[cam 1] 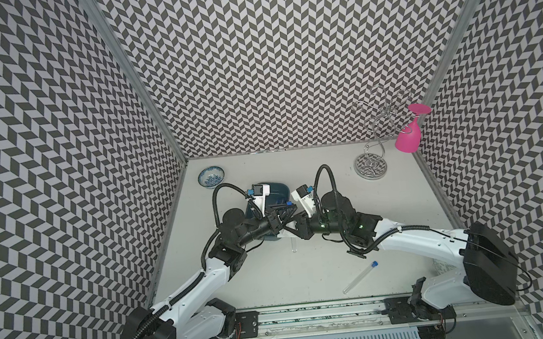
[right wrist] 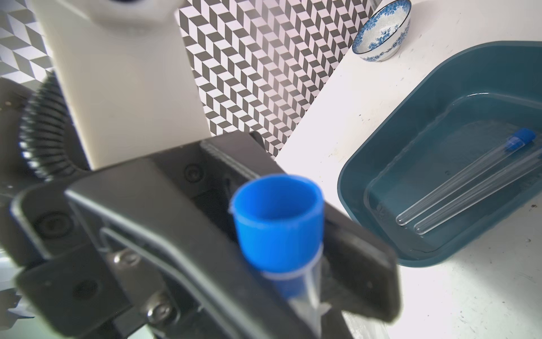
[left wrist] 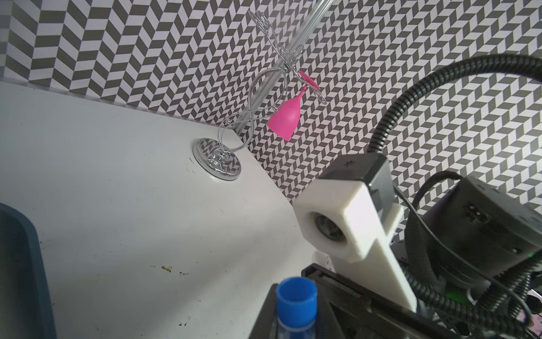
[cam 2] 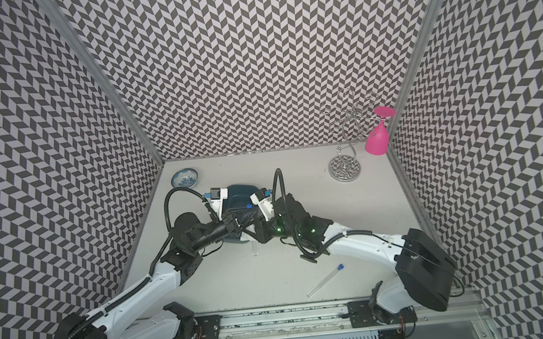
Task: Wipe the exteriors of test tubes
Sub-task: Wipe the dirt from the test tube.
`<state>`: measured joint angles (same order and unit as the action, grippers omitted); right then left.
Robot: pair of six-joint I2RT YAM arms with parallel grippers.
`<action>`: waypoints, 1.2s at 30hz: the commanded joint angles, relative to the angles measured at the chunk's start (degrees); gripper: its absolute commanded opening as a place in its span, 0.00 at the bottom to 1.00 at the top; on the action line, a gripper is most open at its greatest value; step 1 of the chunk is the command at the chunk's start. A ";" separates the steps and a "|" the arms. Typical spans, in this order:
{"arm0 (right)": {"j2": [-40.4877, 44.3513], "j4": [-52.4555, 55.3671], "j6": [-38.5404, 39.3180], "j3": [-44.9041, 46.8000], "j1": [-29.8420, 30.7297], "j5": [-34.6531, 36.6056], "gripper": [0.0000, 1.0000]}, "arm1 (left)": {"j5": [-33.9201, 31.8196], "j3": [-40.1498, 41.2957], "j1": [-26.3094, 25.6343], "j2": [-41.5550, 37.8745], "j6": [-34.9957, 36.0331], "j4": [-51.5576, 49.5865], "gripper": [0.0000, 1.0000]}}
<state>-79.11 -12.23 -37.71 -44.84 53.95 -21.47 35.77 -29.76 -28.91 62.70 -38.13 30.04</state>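
A clear test tube [cam 1: 294, 246] with a blue cap [right wrist: 278, 223] stands upright above mid-table, between both grippers. My left gripper [cam 1: 280, 222] is closing on it just under the cap [left wrist: 296, 296]; its dark fingers [right wrist: 164, 223] flank the glass. My right gripper [cam 1: 295, 225] meets it from the other side, shut on a white wipe [cam 1: 285, 234] that lies against the tube lower down. Its own jaws are mostly hidden. A second capped tube [cam 1: 360, 277] lies on the table near the front. Two more tubes [right wrist: 457, 182] lie in the teal basin [right wrist: 410, 102].
The teal basin [cam 1: 279, 193] sits partly under my left arm. A blue-patterned bowl [cam 1: 211, 176] stands at the back left. A chrome wire rack [cam 1: 372, 165] at the back right carries an upside-down pink glass [cam 1: 408, 136]. Patterned walls close three sides.
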 commanded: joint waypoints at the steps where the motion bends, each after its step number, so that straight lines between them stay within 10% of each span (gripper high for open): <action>1: 1.92 -2.58 0.04 0.56 0.84 0.02 0.16 | -0.33 -0.93 -0.19 0.52 0.01 1.83 0.30; 36: -2.79 -5.97 1.74 -2.88 -1.15 -1.97 0.20 | -0.12 1.26 0.17 -2.93 -1.87 2.14 0.19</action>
<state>-82.72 -13.17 -34.46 -50.81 52.34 -22.31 35.05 -28.62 -28.73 60.25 -40.16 31.33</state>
